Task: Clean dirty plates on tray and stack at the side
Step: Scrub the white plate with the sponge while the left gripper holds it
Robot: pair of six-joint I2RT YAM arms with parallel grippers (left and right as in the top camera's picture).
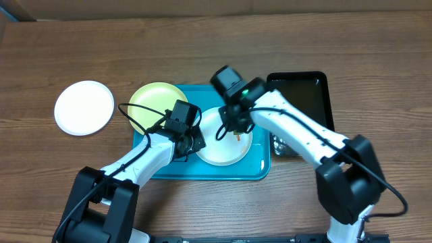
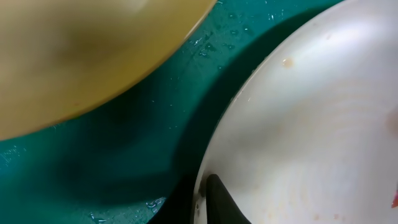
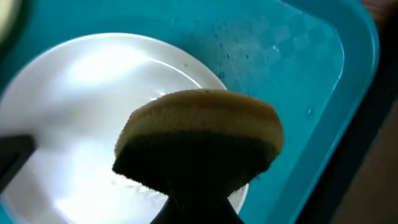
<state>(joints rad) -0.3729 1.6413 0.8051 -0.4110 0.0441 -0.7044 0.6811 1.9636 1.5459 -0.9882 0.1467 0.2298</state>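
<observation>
On the tray (image 1: 223,172), one white plate (image 1: 226,145) mid-scrub, right fingers (image 3: 199,208) clamped on sponge (image 3: 199,134), left fingers (image 2: 221,202) at its rim, closure unclear; yellow-green plate (image 1: 156,100) apparently pending; other white plate (image 1: 84,108) aside on worktop (image 1: 202,47), left.

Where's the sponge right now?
Right wrist view shows the sponge in the right gripper over the white plate on the blue tray, right of the yellow-green plate.

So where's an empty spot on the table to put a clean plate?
Bare table runs along the far edge, behind the turquoise tray and black tray. More lies in front of the lone white plate. The turquoise tray is crowded with a yellow-green plate and another white plate.
</observation>
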